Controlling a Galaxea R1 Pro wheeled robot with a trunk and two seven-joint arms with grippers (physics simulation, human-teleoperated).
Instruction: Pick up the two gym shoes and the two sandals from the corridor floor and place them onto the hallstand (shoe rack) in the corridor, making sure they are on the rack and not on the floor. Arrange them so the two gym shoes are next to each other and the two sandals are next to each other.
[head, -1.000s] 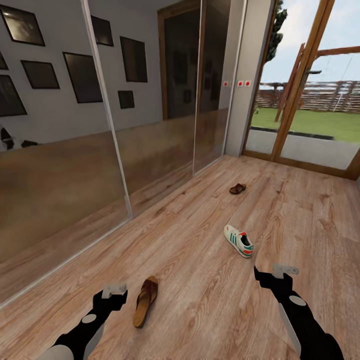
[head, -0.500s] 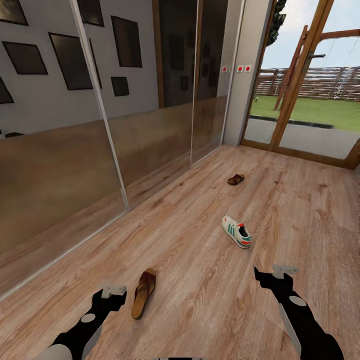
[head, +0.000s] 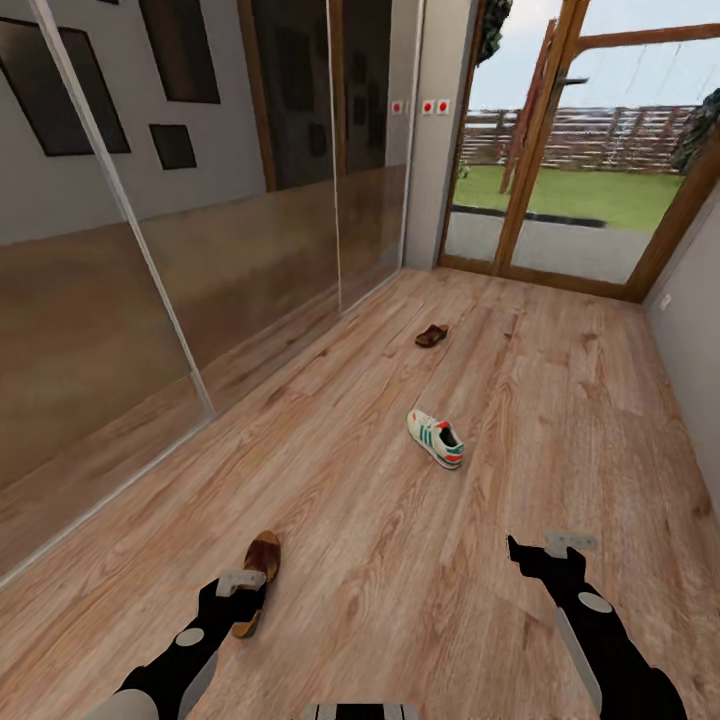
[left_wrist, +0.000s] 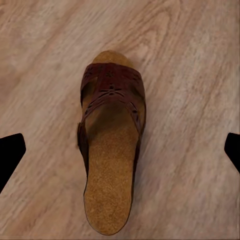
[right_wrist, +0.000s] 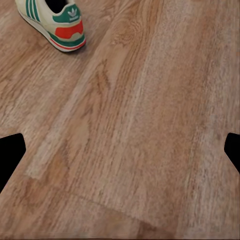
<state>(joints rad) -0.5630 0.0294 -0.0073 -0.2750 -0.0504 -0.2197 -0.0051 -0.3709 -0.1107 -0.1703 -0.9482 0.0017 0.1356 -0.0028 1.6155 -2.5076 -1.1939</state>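
Note:
A brown sandal (head: 262, 558) lies on the corridor floor (head: 380, 560), and my left gripper (head: 240, 592) hangs open right above its middle. In the left wrist view the sandal (left_wrist: 111, 150) lies lengthwise between the spread fingertips (left_wrist: 11, 155). One gym shoe (head: 436, 438), white with green stripes, lies mid-floor ahead; its heel (right_wrist: 59, 22) shows in the right wrist view. My right gripper (head: 545, 553) is open above bare planks, short of that shoe. A second sandal (head: 431, 336) lies farther off. The hallstand is out of view.
Mirrored sliding doors (head: 150, 300) run along the left side. A wood-framed glass door (head: 560, 180) to a garden closes the far end. A grey wall (head: 700, 300) bounds the right.
The camera has turned and advanced, so the whole scene has shifted left. The near sandal, earlier to the right of my left gripper, now lies under it. Both grippers stay open.

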